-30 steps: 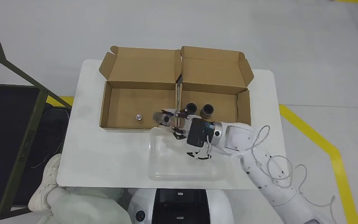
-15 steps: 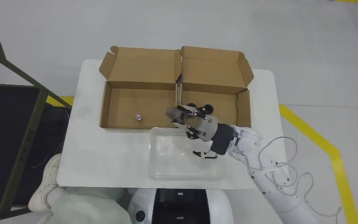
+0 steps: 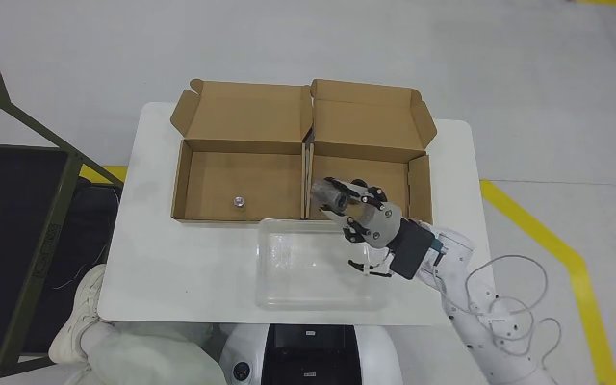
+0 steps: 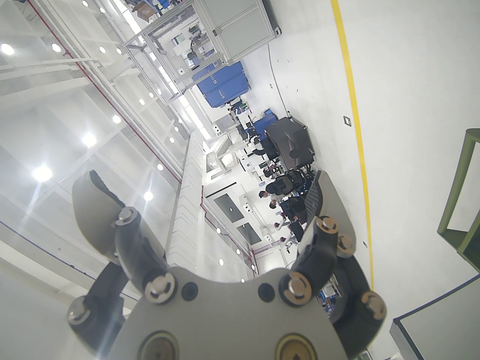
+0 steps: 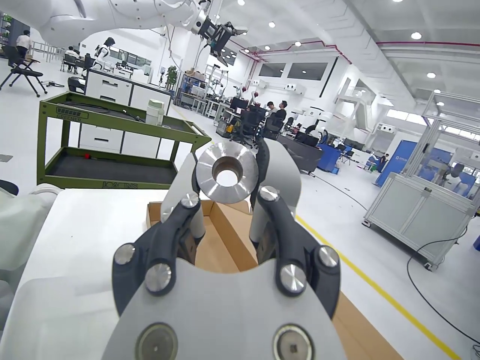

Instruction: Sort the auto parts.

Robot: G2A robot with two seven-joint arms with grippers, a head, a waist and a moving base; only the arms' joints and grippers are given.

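1. Right tool (image 5: 228, 170) clamps metal ring (image 5: 210, 189) by its rim, bore facing out.
2. Ring hangs over right cardboard box (image 3: 416, 183), likely its sort bin.
3. Clear tray (image 3: 289, 289) sits just beside the box, on worktop (image 3: 154, 241).
4. Left tool (image 4: 206, 189) is spread wide, empty, aimed off the worktop.

Shiny silver disc (image 5: 227, 193) with a round centre hole, clamped between the right gripper (image 5: 228, 169) fingers, its flat face turned back toward the wrist. And a small silvery part (image 3: 236, 202) sits well apart from that gripper, on the floor of the left cardboard box (image 3: 181, 188).
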